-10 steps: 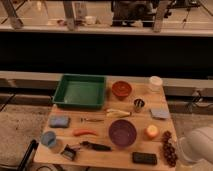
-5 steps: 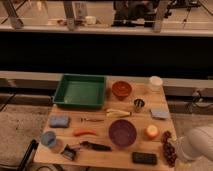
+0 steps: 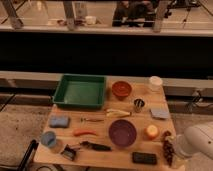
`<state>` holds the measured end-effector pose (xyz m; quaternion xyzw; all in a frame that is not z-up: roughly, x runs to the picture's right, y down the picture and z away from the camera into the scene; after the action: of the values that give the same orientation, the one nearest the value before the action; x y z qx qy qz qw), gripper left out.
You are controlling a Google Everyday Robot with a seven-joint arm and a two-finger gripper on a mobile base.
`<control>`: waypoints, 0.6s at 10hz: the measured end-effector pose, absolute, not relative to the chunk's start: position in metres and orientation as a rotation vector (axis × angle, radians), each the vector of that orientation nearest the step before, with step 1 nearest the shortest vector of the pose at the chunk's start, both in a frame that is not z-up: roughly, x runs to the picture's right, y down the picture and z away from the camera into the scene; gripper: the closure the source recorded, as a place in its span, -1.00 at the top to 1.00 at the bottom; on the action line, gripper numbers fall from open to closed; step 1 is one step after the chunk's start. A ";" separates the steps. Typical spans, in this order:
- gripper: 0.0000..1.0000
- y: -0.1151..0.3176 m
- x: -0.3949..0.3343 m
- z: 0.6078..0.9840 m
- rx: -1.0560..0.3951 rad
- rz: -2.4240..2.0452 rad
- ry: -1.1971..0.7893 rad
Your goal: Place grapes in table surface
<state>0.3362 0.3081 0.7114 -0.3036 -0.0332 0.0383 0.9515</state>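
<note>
On the left of the light wooden table surface (image 3: 112, 156) sit a blue sponge (image 3: 59, 121) and, farther back, a green tray (image 3: 80, 91). A purple bowl (image 3: 122, 133) stands near the middle, with an orange fruit (image 3: 151, 131) just to its right. The grapes (image 3: 167, 147) lie at the table's front right corner. Their long axis runs from far to near, along the right edge. My gripper (image 3: 175, 148) is right by them, but I cannot tell whether it is touching the bunch. The gripper is spread open.
</note>
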 end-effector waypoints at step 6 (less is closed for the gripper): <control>0.47 0.323 0.343 0.733 -0.638 0.071 -0.053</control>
<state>0.3430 0.3227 0.7334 -0.3133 -0.0261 0.0348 0.9486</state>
